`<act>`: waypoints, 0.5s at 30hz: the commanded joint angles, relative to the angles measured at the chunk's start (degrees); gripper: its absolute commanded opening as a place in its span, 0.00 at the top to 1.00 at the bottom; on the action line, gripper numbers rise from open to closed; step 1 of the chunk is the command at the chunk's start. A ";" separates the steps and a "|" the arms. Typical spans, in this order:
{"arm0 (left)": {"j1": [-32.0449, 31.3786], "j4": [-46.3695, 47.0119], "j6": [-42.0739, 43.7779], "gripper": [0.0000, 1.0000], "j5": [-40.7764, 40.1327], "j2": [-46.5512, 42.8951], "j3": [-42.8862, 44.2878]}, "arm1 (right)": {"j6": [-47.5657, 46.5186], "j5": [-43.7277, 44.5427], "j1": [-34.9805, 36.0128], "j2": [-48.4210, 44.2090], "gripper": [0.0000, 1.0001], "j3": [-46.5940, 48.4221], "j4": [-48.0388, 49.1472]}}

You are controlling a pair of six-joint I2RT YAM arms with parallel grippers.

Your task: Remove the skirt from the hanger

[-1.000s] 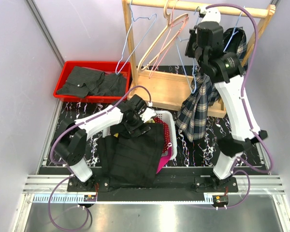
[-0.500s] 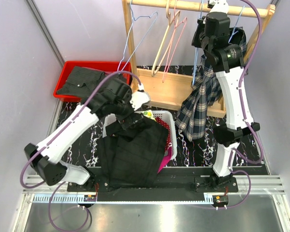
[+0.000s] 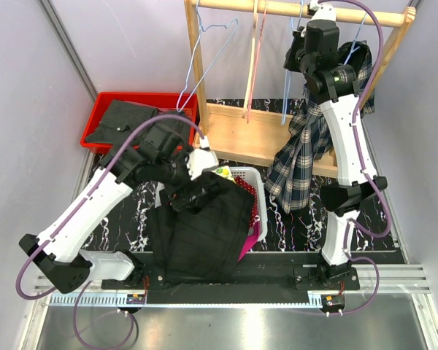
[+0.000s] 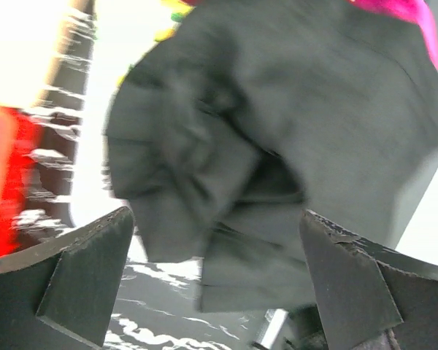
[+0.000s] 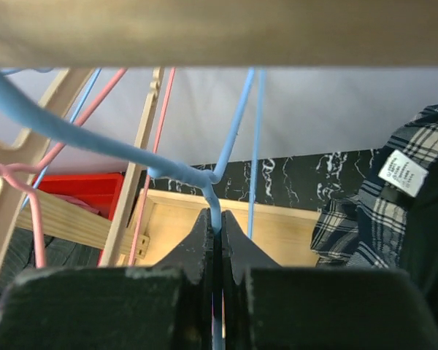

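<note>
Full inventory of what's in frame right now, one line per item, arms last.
wooden rack: one, tan, back of table
light blue hanger: one, rail's left end
pink hangers: edge-on, count unclear, mid-rail
blue hangers: two more, at the rail
plaid skirt: one, dark, hanging at rack's right
red bin: one, back left
dark clothes: count unclear, in bin
white basket: one, centre
black skirt: one, draped over basket
left arm: white-black, jaws open above black skirt
right arm: white-black, jaws shut on blue hanger

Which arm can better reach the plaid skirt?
Probably the right arm: its jaws, shut on the blue wire hanger, are beside the plaid skirt; the left arm is over the black skirt.
</note>
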 commanded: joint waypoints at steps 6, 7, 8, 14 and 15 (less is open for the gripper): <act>-0.04 5.53 2.93 0.01 7.29 2.60 -19.00 | 2.12 -5.27 0.04 -13.29 0.35 -19.44 9.34; -0.04 6.16 2.84 0.01 7.19 3.66 -19.44 | 2.29 -5.71 0.39 -15.92 0.31 -20.60 9.88; -0.04 6.77 2.84 0.01 7.11 4.72 -19.88 | 2.29 -5.80 0.65 -17.16 0.27 -21.48 10.14; 0.04 13.98 1.43 0.01 3.42 12.19 -20.07 | 0.80 -5.98 3.63 -28.14 0.00 -30.09 13.04; 0.05 15.64 1.00 0.01 3.07 13.85 -20.15 | 0.54 -6.33 3.99 -29.99 0.00 -33.24 14.70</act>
